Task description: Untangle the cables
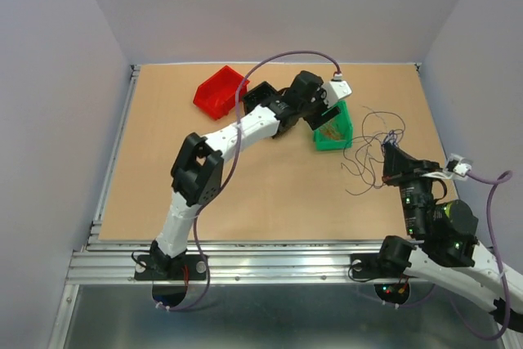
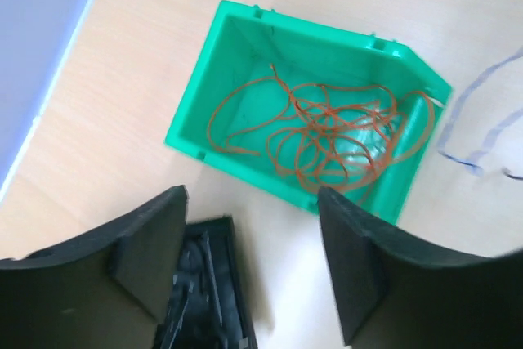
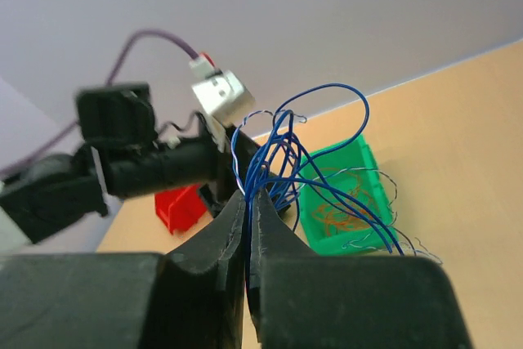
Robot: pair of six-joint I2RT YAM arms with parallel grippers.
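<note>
cables (image 1: 369, 138) show in two lots. blue strands (image 3: 282, 153), hair-thin, some of them purplish, rise in loose curly loops from the right gripper (image 3: 248, 202). its jaws are pressed together on the bunch where the strands meet. from above, this lot fans out over the right part of the table (image 1: 163, 161), between the green bin (image 2: 192, 124) and the right arm, with thin ends trailing down toward the wood. one pale loop hangs just beside the bin. orange strands (image 2: 327, 132) lie inside the green bin as a loose flat coil of overlapping loops. they cover most of its floor, and one loop runs up along the wall on the right of the left wrist view. the left gripper (image 2: 249, 222) hangs over the far left part of this bin with its jaws spread wide, clear of the orange coil below. the red bin (image 1: 219, 91) sits near the far edge of the table, well apart to the left of the green one. what it holds cannot be told from these views.
</note>
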